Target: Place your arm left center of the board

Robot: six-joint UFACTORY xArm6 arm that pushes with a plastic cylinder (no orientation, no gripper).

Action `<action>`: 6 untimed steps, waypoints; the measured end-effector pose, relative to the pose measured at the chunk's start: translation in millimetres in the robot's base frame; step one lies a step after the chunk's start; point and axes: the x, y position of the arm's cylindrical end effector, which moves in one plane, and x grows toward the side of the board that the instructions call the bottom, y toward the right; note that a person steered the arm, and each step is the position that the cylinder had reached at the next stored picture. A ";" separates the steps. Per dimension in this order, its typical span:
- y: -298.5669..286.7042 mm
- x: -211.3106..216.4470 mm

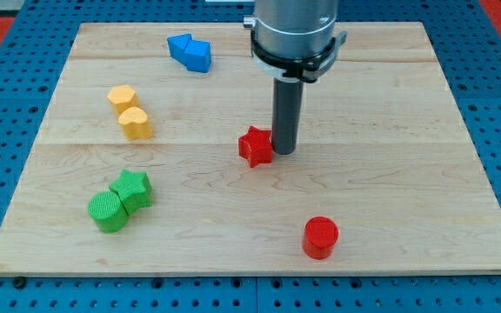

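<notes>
Eight coloured blocks are scattered across the wooden board (pixel 390 104). My tip (pixel 283 153) is pressed against the red star block (pixel 256 145), on its right. No fingers are fitted.

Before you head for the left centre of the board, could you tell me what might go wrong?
My tip sits right beside the red star-shaped block, on its right, so a straight leftward sweep would likely shove it along. Further left, the two yellow blocks and the green blocks flank the target area and could get nudged.

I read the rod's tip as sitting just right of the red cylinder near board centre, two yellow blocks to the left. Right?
Not quite: my tip sits just right of the red star-shaped block, not the red cylinder, which lies nearer the camera view's bottom. The two yellow blocks are left.
</notes>
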 end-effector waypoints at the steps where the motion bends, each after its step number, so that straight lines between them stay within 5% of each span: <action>1: -5.6 -51.1; 2: -37.8 -112.0; 4: -258.3 -119.2; 5: -317.7 -112.6; 6: -295.7 -83.0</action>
